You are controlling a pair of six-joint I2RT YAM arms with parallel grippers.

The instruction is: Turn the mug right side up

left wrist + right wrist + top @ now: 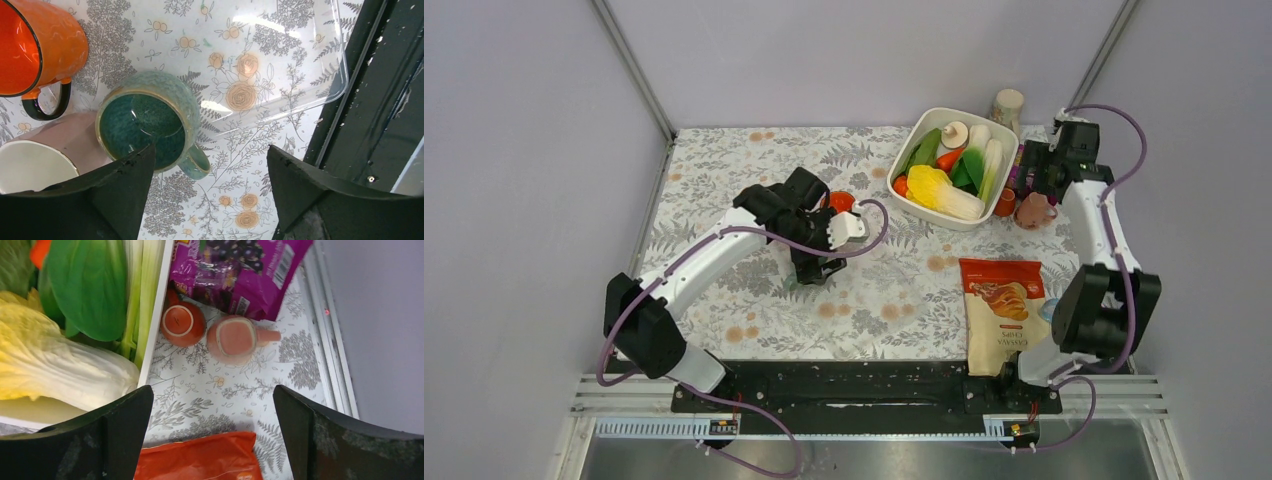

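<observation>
- Mug [145, 125] sits mouth-up on the table [240, 200], left fingers [125, 190] spread and empty (looks done).
- Right fingers [120, 435] spread too, holding nothing.

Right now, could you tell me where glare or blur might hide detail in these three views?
Left wrist: white glare streaks across the clear tray, but the teal mug is sharp. Top external: even light, only soft shadows on the table. Right wrist: the pink mug is blurred; the near fingers are dark.
</observation>
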